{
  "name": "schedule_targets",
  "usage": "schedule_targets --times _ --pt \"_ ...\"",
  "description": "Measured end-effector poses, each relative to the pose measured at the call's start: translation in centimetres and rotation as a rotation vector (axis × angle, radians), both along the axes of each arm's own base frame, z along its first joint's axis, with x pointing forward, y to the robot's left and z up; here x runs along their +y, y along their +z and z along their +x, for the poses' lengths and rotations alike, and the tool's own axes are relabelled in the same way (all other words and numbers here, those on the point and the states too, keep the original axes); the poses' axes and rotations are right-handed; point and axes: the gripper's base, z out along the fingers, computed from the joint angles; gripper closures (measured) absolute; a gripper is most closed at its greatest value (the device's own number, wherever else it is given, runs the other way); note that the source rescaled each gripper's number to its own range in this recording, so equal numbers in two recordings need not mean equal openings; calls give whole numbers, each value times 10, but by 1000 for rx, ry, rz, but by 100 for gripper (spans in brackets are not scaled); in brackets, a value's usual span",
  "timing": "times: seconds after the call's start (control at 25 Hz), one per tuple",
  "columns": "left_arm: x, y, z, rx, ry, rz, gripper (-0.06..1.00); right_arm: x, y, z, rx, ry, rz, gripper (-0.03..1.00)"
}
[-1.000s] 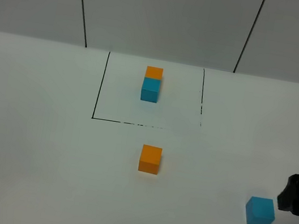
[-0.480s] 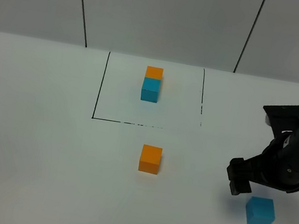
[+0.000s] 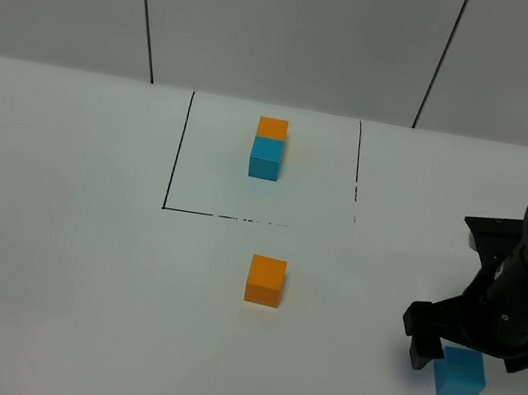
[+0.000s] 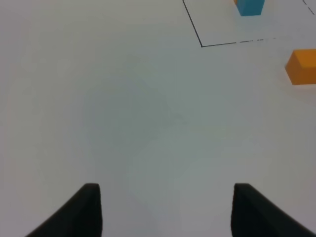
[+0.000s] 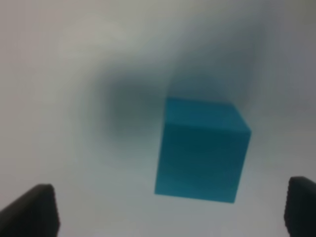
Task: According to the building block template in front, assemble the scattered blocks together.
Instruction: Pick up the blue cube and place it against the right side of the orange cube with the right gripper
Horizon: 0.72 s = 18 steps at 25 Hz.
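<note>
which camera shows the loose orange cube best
Exterior high: the loose matte orange cube sits whole, sharp and unobstructed. Left wrist catches it only at the frame edge, cut off; right wrist does not show it.

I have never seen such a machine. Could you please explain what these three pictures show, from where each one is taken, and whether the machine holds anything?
This robot has two arms, each ending in a two-finger gripper. One camera looks down from high; two sit on the wrists. On the white table lie an orange block and a cyan block. Farther back, inside a drawn outline, stands the template pair. The right gripper is open close to the cyan block; the left gripper is open too. Nothing is held.
</note>
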Motion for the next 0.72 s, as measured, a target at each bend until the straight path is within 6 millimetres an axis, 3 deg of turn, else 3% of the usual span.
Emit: schedule_targets --times 0.72 --pt "0 0 0 0 0 0 71 -9 -35 4 5 -33 20 15"
